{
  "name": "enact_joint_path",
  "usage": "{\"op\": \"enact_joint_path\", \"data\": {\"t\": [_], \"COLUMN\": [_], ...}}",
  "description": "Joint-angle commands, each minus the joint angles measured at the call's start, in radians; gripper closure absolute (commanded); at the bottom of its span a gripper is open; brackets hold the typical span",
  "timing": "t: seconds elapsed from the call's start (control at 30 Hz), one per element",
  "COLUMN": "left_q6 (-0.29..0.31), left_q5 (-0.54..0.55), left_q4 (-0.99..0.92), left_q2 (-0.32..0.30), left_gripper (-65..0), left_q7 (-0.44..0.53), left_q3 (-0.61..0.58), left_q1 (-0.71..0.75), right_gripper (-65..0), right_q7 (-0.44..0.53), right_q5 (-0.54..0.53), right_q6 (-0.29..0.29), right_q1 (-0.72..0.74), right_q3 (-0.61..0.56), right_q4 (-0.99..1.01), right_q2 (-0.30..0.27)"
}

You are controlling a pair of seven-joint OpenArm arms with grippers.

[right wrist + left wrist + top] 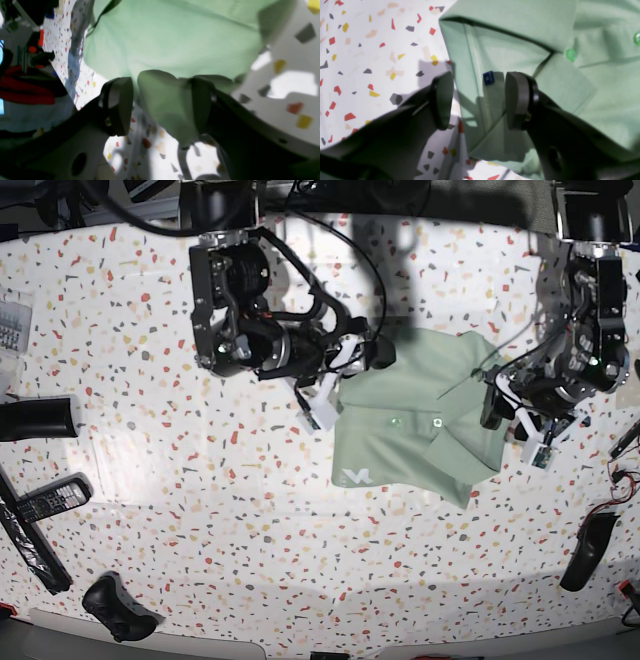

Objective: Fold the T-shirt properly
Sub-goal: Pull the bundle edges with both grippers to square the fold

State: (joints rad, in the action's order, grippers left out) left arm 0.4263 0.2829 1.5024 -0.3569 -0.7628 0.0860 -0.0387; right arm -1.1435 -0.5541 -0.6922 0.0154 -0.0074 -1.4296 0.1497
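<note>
The pale green shirt (420, 425) lies partly folded right of the table's middle, collar and buttons (570, 53) up. My left gripper (480, 100) is open, its fingers astride the shirt's folded side edge, by the small dark blue label (488, 78). In the base view it sits at the shirt's right edge (497, 408). My right gripper (161, 105) is open, with a bunched fold of the shirt (162, 100) between its fingers, lying against the right one. In the base view it is at the shirt's far left corner (376, 356).
The terrazzo-patterned table (200, 510) carries a black cylinder (35, 418), remote controls (45, 500) and a dark controller (115, 605) at the left. A black object (585, 550) lies at the right front. Cables hang along the far edge.
</note>
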Motion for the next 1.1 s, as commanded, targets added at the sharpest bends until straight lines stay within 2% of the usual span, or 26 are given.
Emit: {"op": "enact_joint_path", "data": {"t": [0.0, 0.1, 0.17, 0.23, 0.37, 0.6, 0.7, 0.77, 0.83, 0.9, 0.97, 1.07], "left_q6": [-0.001, 0.001, 0.015, 0.016, 0.015, 0.014, 0.003, -0.021, -0.023, -0.026, -0.085, -0.143], "left_q5": [0.008, 0.132, 0.213, 0.257, 0.269, 0.27, 0.288, 0.338, 0.344, 0.312, 0.246, 0.165], "left_q4": [0.021, 0.092, 0.178, 0.273, 0.402, 0.408, 0.408, 0.408, 0.408, 0.407, 0.399, 0.346], "left_q2": [-0.01, -0.01, -0.009, -0.009, -0.009, 0.0, 0.033, 0.07, 0.113, 0.151, 0.18, 0.193], "left_gripper": [-30.3, -27.3, -24.6, -24.5, -24.5, -24.5, -24.5, -24.5, -24.5, -24.5, -24.5, -24.5], "left_q7": [0.004, -0.087, -0.078, -0.073, -0.074, -0.058, -0.06, -0.071, -0.071, -0.074, -0.072, -0.011], "left_q3": [0.005, 0.005, 0.005, 0.005, 0.005, 0.003, 0.004, 0.004, 0.004, 0.004, 0.003, 0.004], "left_q1": [-0.024, -0.008, 0.032, 0.074, 0.145, 0.25, 0.29, 0.314, 0.332, 0.338, 0.338, 0.337], "right_gripper": [-35.5, -35.5, -35.5, -35.5, -35.5, -35.5, -35.5, -35.5, -35.5, -35.5, -35.5, -35.5], "right_q7": [0.014, 0.014, 0.032, 0.094, 0.274, 0.309, 0.351, 0.37, 0.397, 0.451, 0.515, 0.577], "right_q5": [-0.017, 0.06, 0.124, 0.191, 0.315, 0.349, 0.377, 0.377, 0.377, 0.377, 0.376, 0.386], "right_q6": [-0.006, -0.006, -0.005, 0.038, 0.106, 0.113, 0.113, 0.113, 0.113, 0.113, 0.109, 0.048], "right_q1": [0.021, 0.022, 0.023, 0.023, 0.045, 0.219, 0.306, 0.369, 0.434, 0.493, 0.542, 0.587], "right_q3": [-0.003, -0.003, 0.0, 0.011, 0.028, 0.027, 0.027, 0.027, 0.027, 0.027, 0.027, 0.027], "right_q4": [-0.032, -0.089, -0.13, -0.171, -0.199, -0.145, -0.06, 0.035, 0.156, 0.29, 0.421, 0.581], "right_q2": [0.007, 0.007, 0.007, 0.007, 0.007, 0.007, 0.007, 0.007, 0.007, 0.007, 0.007, 0.007]}}
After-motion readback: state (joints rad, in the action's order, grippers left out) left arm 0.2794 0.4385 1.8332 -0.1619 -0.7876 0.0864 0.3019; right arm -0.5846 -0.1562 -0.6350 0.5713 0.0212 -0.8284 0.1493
